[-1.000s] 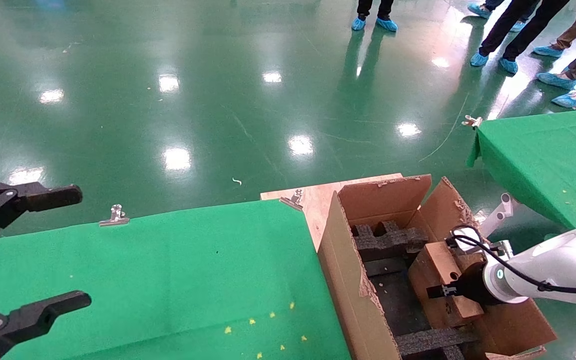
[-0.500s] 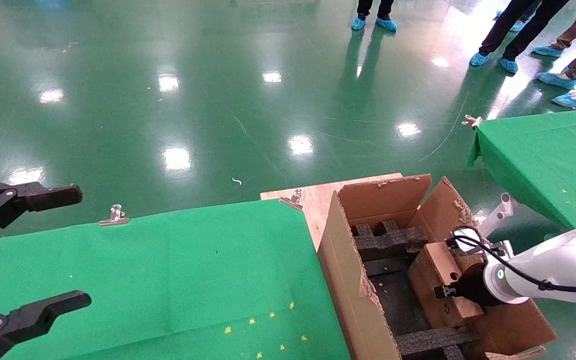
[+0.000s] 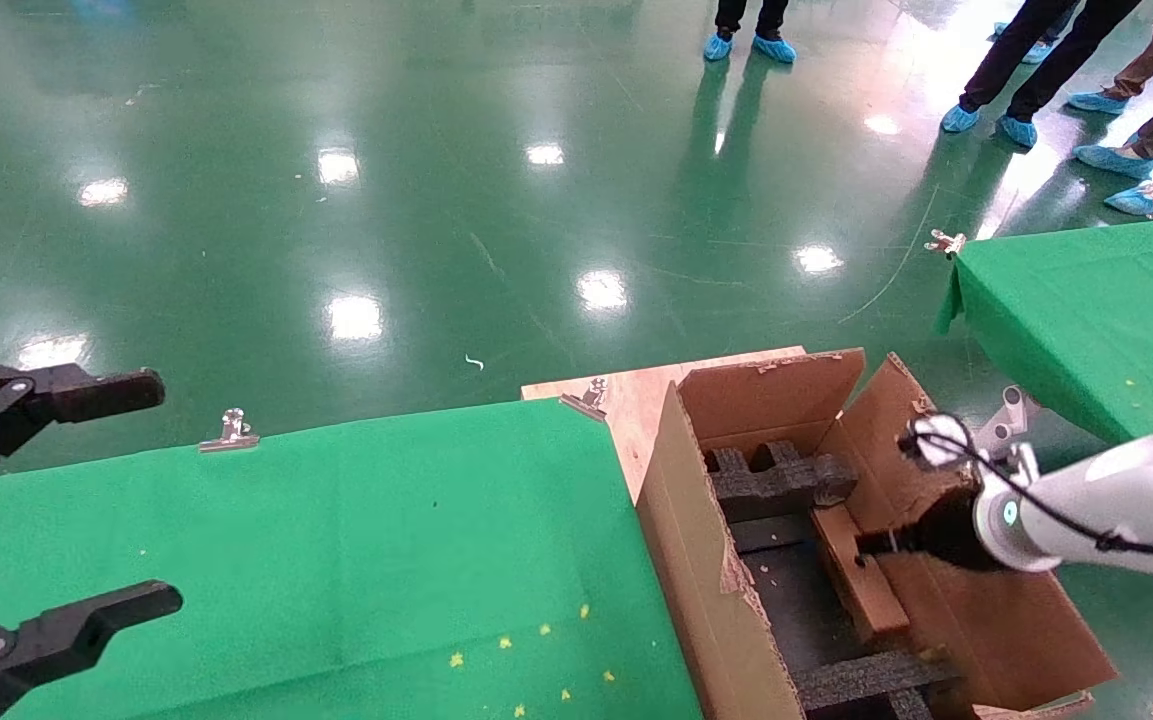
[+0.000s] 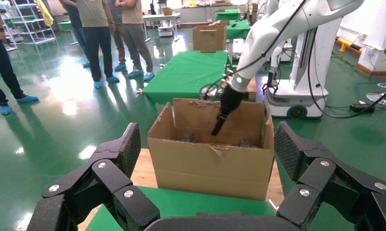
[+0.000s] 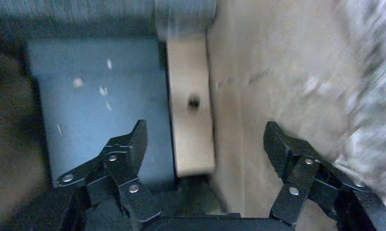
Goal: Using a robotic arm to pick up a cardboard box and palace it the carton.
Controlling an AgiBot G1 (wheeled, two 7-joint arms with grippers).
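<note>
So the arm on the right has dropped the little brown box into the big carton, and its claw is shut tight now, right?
Nearly. The cardboard box does sit inside the carton, against its right wall, and the right gripper is above it. But the claw is not shut: the right wrist view shows its two fingers spread wide apart, with the box lying free between and below them.
</note>
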